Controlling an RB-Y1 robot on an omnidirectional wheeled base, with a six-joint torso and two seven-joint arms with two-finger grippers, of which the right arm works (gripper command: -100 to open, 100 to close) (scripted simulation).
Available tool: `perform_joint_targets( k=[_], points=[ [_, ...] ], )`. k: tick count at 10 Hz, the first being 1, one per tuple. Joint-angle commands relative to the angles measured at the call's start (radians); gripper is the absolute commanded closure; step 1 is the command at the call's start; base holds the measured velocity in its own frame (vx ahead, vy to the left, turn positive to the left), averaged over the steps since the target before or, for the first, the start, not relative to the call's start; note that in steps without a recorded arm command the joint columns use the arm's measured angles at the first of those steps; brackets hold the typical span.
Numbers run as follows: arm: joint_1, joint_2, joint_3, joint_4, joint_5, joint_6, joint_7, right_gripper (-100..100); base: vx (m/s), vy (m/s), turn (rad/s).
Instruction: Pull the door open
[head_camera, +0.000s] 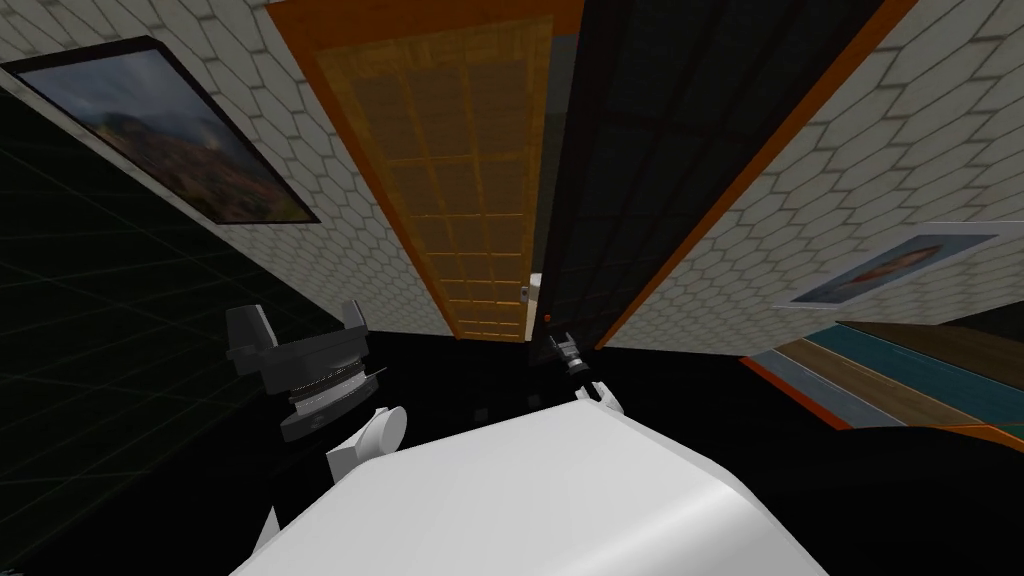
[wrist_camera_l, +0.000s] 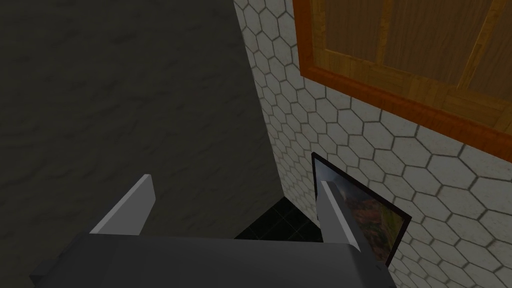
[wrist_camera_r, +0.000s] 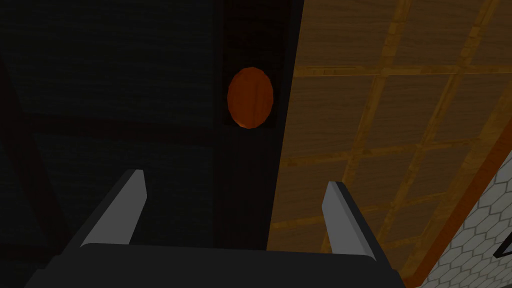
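A double door in an orange frame stands ahead. Its left leaf (head_camera: 450, 170) is lit, panelled wood; its right leaf (head_camera: 680, 140) is dark. A round orange knob (wrist_camera_r: 250, 97) sits on the dark leaf near the meeting edge, and it appears small in the head view as the knob (head_camera: 547, 318). My right gripper (wrist_camera_r: 232, 200) is open and points at the dark leaf, a short way off the knob, with nothing between its fingers. In the head view the right gripper (head_camera: 568, 352) hangs just below the knob. My left gripper (wrist_camera_l: 235, 205) is open and empty, held out at my left.
Hexagon-tiled walls (head_camera: 380, 240) flank the door. A framed landscape picture (head_camera: 170, 130) hangs on the left wall, another picture (head_camera: 890, 265) on the right. My left arm (head_camera: 310, 375) is raised by the dark left wall. Striped flooring (head_camera: 900, 385) lies at the right.
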Motion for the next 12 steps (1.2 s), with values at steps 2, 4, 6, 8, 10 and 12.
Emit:
perform_joint_targets(
  k=[2, 4, 6, 8, 10, 12],
  points=[
    [0.003, -0.010, -0.013, 0.011, -0.009, -0.014, -0.001, -100, 0.001, -0.003, 0.066],
    [0.006, -0.018, -0.025, 0.019, -0.018, -0.024, -0.003, -100, 0.188, 0.037, 0.115],
    [0.010, -0.030, -0.043, 0.031, -0.031, -0.037, -0.005, -100, 0.234, 0.024, 0.108],
    [0.015, -0.044, -0.064, 0.045, -0.045, -0.052, -0.007, -100, 0.252, 0.028, 0.121],
    [0.017, -0.039, -0.057, 0.038, -0.041, -0.049, -0.006, 100, 0.035, 0.006, -0.003],
    [0.017, -0.039, -0.057, 0.038, -0.041, -0.049, -0.006, 100, -0.024, -0.010, 0.010]
  ],
)
